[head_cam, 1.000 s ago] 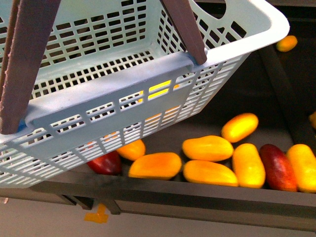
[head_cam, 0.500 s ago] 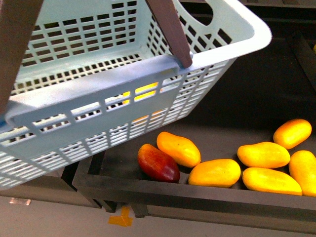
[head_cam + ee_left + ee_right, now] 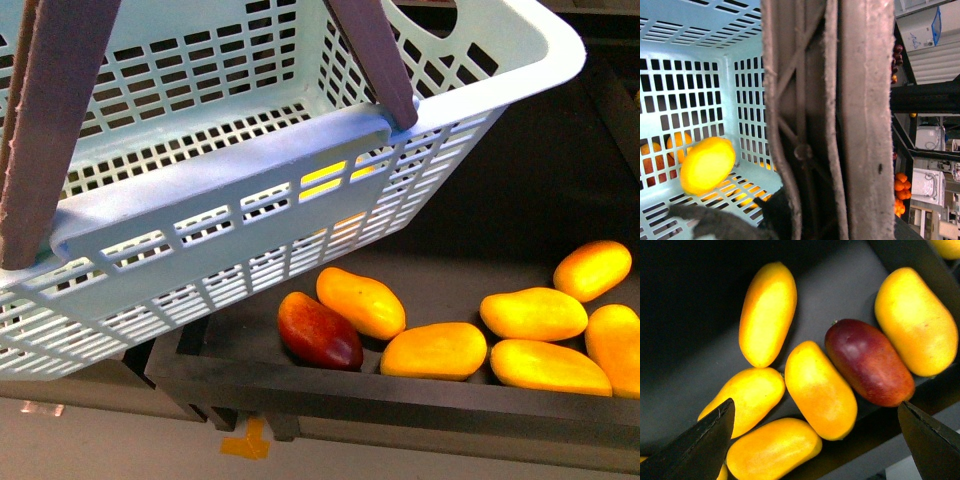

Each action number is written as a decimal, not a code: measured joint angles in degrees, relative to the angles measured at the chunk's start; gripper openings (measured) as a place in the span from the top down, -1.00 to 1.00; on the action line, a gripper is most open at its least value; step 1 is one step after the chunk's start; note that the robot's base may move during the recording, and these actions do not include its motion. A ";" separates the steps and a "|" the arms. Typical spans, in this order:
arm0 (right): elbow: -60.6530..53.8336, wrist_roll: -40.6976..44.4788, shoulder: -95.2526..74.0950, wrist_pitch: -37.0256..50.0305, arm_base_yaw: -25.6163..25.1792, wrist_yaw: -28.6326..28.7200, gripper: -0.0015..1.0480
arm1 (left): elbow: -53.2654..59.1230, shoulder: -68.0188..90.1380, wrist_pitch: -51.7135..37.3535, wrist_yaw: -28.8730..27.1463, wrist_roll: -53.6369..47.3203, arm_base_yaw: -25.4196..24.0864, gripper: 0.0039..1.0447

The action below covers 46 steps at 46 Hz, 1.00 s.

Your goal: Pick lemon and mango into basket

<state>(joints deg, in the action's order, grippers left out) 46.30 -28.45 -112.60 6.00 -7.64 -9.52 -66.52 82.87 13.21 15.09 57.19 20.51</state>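
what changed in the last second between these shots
The whole front view shifted: the mangoes on the dark shelf now sit further right in the picture, with the dark red mango out from behind the basket. The basket swung left, then back. The lemon stayed inside it; nothing was grabbed or released.

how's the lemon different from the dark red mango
Colour: the lemon is bright yellow, the dark red mango deep maroon. Place: the lemon lies inside the basket; the dark red mango lies in the dark tray among orange mangoes. Both are smooth-skinned ovals.
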 joint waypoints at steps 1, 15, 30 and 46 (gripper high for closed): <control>0.74 -0.33 -1.40 0.15 0.37 0.00 -0.83 | 0.00 0.00 0.00 -0.07 -0.07 0.00 0.74; 12.57 -7.32 -15.37 -1.55 1.90 -0.17 -0.83 | 0.00 0.00 0.00 0.13 -0.07 -0.04 0.74; 23.39 -12.22 -24.37 -5.01 1.90 -0.39 -0.83 | 0.00 0.00 0.00 0.09 -0.09 -0.04 0.74; 31.89 -13.60 -31.17 -7.41 2.10 -0.81 -0.83 | 0.00 0.00 0.00 0.13 -0.07 -0.04 0.74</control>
<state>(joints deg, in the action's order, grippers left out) 78.19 -42.04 -143.76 -1.41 -5.54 -10.33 -66.52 82.87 13.21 15.22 57.12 20.47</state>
